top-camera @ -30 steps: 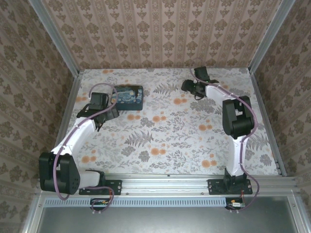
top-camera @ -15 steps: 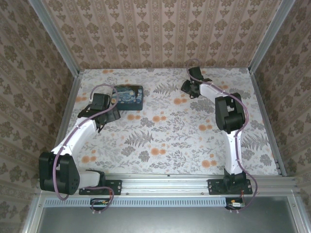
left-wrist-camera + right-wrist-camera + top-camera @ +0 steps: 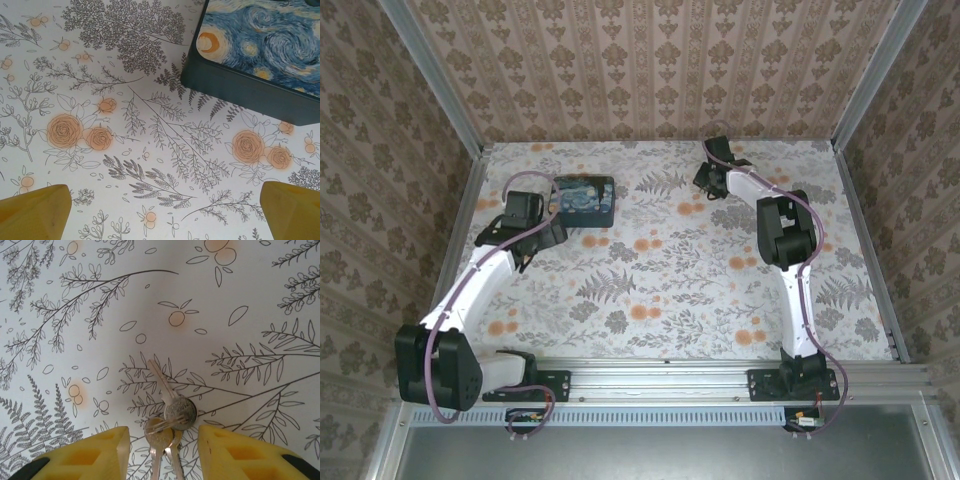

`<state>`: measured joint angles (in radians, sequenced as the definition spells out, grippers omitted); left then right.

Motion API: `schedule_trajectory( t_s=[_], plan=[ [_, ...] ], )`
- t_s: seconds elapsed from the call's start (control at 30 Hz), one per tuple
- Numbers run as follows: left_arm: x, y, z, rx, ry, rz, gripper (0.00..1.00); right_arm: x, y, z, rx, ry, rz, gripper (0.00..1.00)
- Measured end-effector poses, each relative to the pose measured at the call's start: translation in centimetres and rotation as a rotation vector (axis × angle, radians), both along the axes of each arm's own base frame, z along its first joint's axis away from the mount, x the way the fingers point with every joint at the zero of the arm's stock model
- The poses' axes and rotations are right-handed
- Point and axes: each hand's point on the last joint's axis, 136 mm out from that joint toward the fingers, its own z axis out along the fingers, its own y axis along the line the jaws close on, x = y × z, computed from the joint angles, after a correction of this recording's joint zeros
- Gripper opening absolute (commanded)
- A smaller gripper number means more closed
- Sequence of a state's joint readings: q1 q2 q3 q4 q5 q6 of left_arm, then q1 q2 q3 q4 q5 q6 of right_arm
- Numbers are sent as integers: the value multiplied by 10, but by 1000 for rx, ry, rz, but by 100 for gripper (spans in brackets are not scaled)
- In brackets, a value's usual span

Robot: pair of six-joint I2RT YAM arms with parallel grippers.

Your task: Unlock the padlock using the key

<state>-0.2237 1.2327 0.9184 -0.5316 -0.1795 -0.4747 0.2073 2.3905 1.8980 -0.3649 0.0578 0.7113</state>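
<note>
Fingers of the right hand [image 3: 163, 441] straddle the key [image 3: 179, 413], partly open; the left hand [image 3: 160, 212] gapes wide, empty.

We find no word, number or brand that we can read: the box [image 3: 260, 40] lid bears only painted swirls, and the keys [image 3: 180, 411] show no legible stamping.

A lab robot cell dressed as a home: damask wallpaper panels [image 3: 650, 70] at 9, 12 and 3 o'clock sit in bare aluminium posts [image 3: 430, 75]. A floral sheet [image 3: 650, 260] covers the table. An aluminium rail [image 3: 660, 370] at 6 o'clock carries the left arm [image 3: 470, 290] and right arm [image 3: 798, 310].
</note>
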Motion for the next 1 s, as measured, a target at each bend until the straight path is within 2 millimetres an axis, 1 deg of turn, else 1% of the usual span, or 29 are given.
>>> schedule_trajectory(
  t_s=[0.23, 0.37, 0.47, 0.53, 0.67, 0.73, 0.87, 0.93, 1.0],
  plan=[
    [0, -1, 2, -5, -7, -8, 98, 4, -1, 0, 1, 6, -6, 35],
    [-1, -2, 6, -11, -18, -16, 98, 5, -5, -1, 6, 11, -20, 28],
    [-1, -2, 8, -11, -22, -21, 98, 4, -7, -2, 11, 16, -30, 25],
    [-1, -2, 8, -9, -24, -24, 98, 4, -7, -2, 12, 16, -32, 20],
    [-1, 0, 10, -9, -29, -21, 98, 4, -7, -2, 16, 18, -32, 16],
    [-1, 1, 11, -9, -31, -18, 97, 3, -6, -4, 15, 18, -31, 10],
    [-1, 2, 12, -9, -35, -13, 97, 4, -7, -3, 17, 3, -28, 8],
    [-1, 2, 12, -10, -37, -13, 97, 3, -7, -3, 15, -3, -25, 3],
    [-2, 2, 13, -12, -39, -15, 97, 0, -7, -2, 10, -2, -19, 2]
  ],
)
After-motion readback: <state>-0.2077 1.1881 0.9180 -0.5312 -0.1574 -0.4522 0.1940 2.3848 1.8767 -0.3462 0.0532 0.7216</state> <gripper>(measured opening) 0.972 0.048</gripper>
